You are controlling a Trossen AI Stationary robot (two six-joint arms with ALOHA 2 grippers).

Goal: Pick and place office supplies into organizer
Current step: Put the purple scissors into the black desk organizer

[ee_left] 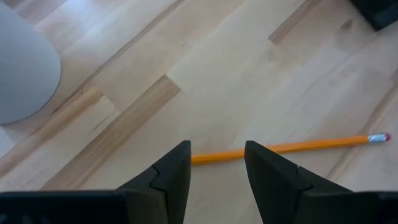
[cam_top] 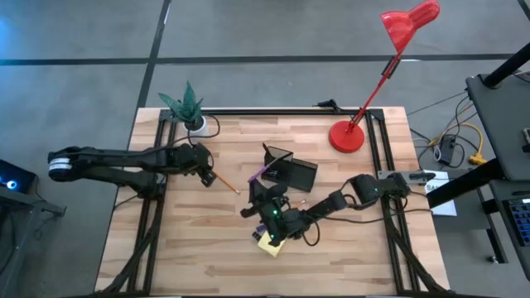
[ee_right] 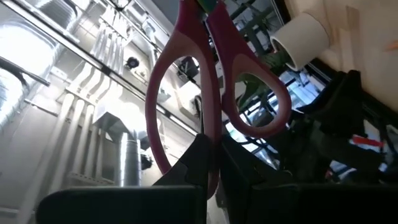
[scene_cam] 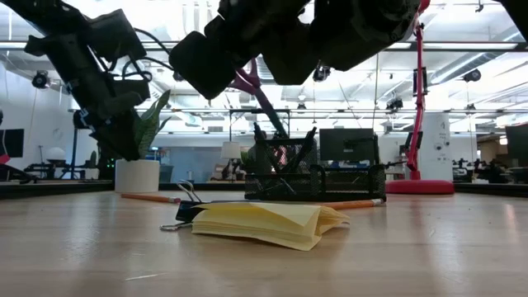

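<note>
Purple-handled scissors [cam_top: 263,171] hang above the table beside the black organizer [cam_top: 291,172], with my right gripper [cam_top: 265,192] shut on them. My left gripper [cam_top: 205,175] stands open over an orange pencil [cam_top: 225,184] that lies flat on the wood near the potted plant. In the left wrist view the pencil runs crosswise beneath its two fingers, and no touch shows. A yellow sticky-note pad [cam_top: 269,242] lies flat near the front, under the right arm. A second pencil [scene_cam: 355,203] lies by the organizer [scene_cam: 318,180]. My right gripper pinches the rounded end of one handle loop [ee_right: 205,140] of the scissors between its two fingers. Both loops reach away beyond the fingertips. The scissors [scene_cam: 252,87] are lifted clear of the table and slant down toward the organizer. Their blades show in part.
A potted green plant [cam_top: 189,108] stands at the far left and a red desk lamp [cam_top: 346,136] at the far right. A black binder clip [scene_cam: 186,210] lies beside the sticky-note pad [scene_cam: 264,224]. Bare wood lies at the near left.
</note>
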